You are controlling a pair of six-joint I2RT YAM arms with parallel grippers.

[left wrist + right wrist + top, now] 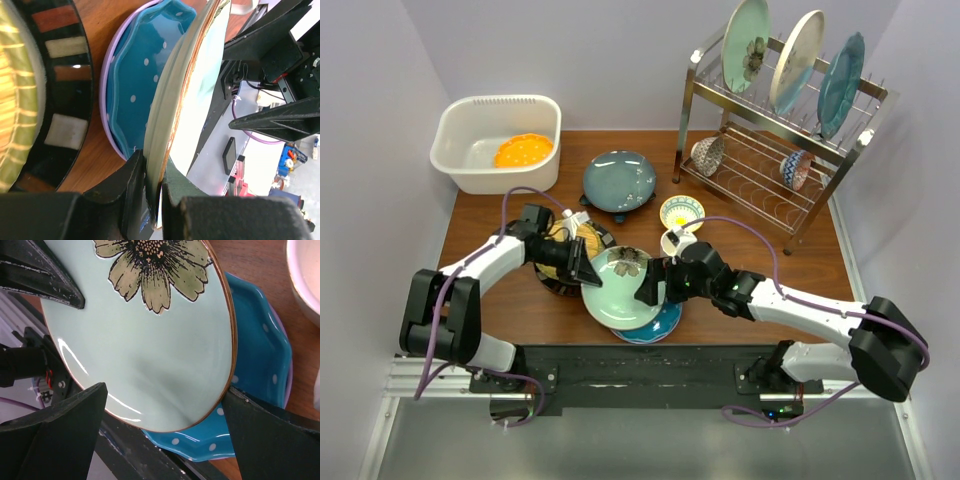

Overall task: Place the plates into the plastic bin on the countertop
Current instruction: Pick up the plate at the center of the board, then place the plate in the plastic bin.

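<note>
The pale green floral plate [620, 290] is tilted up off a blue dotted plate [658, 322] that lies on a lilac plate [103, 100] on the countertop [520, 312]. My left gripper [588, 270] is shut on the green plate's left rim [155, 150]. My right gripper [648, 285] is open, its fingers wide on either side of the plate's right edge [150, 340]. A black-rimmed plate with a yellow centre [556, 284] lies under the left gripper. The white plastic bin [455, 135] at the back left holds an orange scalloped plate [523, 150]. A dark teal plate [620, 178] lies mid-table.
A steel wire rack [775, 150] at the back right holds three upright plates and two patterned bowls. A small bowl [681, 212] and a white mug [675, 243] stand just behind the right gripper. The table's near edge is a black rail.
</note>
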